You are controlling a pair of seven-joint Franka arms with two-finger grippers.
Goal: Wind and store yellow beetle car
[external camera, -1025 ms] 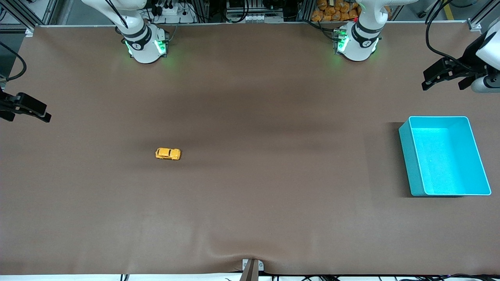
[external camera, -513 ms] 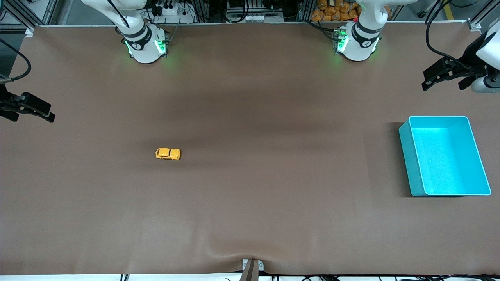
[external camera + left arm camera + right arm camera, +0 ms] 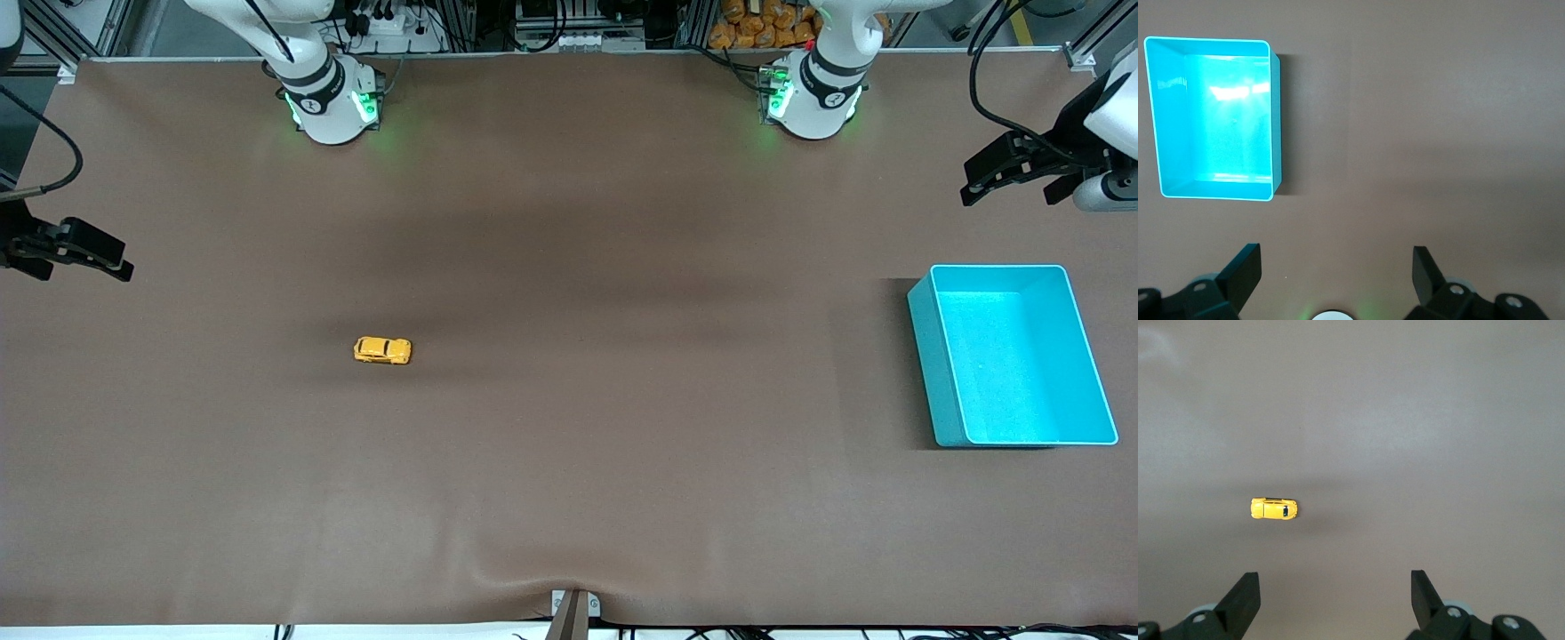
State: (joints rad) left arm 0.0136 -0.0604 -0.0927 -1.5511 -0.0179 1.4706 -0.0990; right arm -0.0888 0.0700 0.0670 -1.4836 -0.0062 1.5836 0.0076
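A: Which step is in hand?

B: The approach, it seems; nothing is gripped yet. The yellow beetle car (image 3: pixel 383 350) is seen on its wheels on the table (image 3: pixel 569 498), toward the right arm's end, well apart from the turquoise bin (image 3: pixel 928 373).

A: And the next move?

B: A descent over the car is called for, jaws aligned across its narrow body.

A: The arms?

B: The right gripper (image 3: pixel 114 265) is held high over its table edge, jaws spread, empty. The left gripper (image 3: pixel 987 174) is parked near the bin, likewise released, waiting.

Even overhead light; glare whitens the bin (image 3: pixel 1211 120) floor, its shadow falling toward three o'clock.
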